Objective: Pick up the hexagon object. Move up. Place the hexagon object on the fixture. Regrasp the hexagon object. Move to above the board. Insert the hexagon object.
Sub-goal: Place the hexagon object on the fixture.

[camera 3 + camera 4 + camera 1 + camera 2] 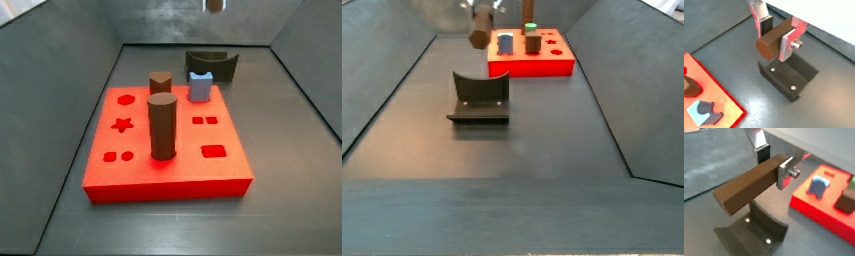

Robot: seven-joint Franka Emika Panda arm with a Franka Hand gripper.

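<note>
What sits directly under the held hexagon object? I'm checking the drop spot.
The hand holds the hexagon object lying level above the fixture; the peg covers part of its notch.

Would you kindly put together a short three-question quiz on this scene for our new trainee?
1. True or false: the pincer is shut on the brown peg, which lies level, in the air above the dark fixture.
2. Which piece stands tallest in the red board? A) the round brown cylinder B) the light blue block C) the pointed brown peg
3. Fill in: in a side view, the fixture stands ___ the board, on the grey floor.

Key
1. True; both wrist views show it clamped between the silver plates.
2. A.
3. Apart from; a stretch of floor separates them.
</note>
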